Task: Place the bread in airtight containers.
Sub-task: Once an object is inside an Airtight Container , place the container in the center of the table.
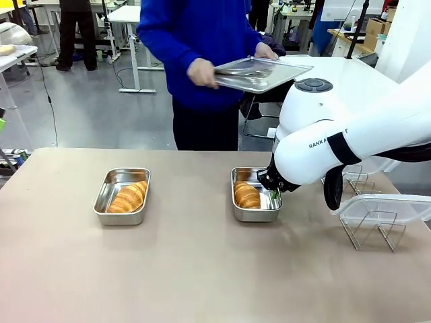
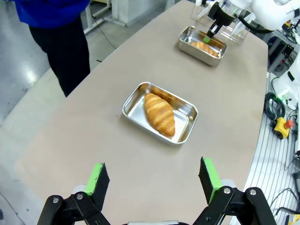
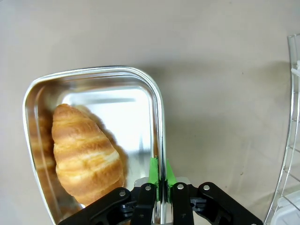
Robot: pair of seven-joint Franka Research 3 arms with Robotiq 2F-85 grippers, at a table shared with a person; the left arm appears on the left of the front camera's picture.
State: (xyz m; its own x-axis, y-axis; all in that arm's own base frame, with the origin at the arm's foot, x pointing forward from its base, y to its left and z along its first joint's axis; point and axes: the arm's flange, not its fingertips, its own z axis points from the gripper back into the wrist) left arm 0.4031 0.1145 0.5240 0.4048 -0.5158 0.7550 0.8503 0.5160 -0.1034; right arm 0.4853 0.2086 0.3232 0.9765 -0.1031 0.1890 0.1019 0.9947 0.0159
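Two steel airtight containers stand open on the table, a croissant of bread in each. The left container (image 1: 101, 195) holds one croissant (image 1: 129, 197); the left wrist view looks down on this container (image 2: 136, 101) and its croissant (image 2: 160, 114). My left gripper (image 2: 154, 180) hangs open above bare table, well short of it. The right container (image 1: 256, 214) holds the other croissant (image 1: 246, 195). My right gripper (image 1: 275, 192) is shut on that container's right wall, and in the right wrist view the gripper (image 3: 161, 176) pinches the rim (image 3: 159, 108) beside the croissant (image 3: 84, 152).
A person in a blue top stands at the far side holding a flat steel tray (image 1: 262, 73) with tongs on it. A wire rack (image 1: 374, 225) with a clear lid (image 1: 384, 205) sits at the right end of the table, close to my right arm.
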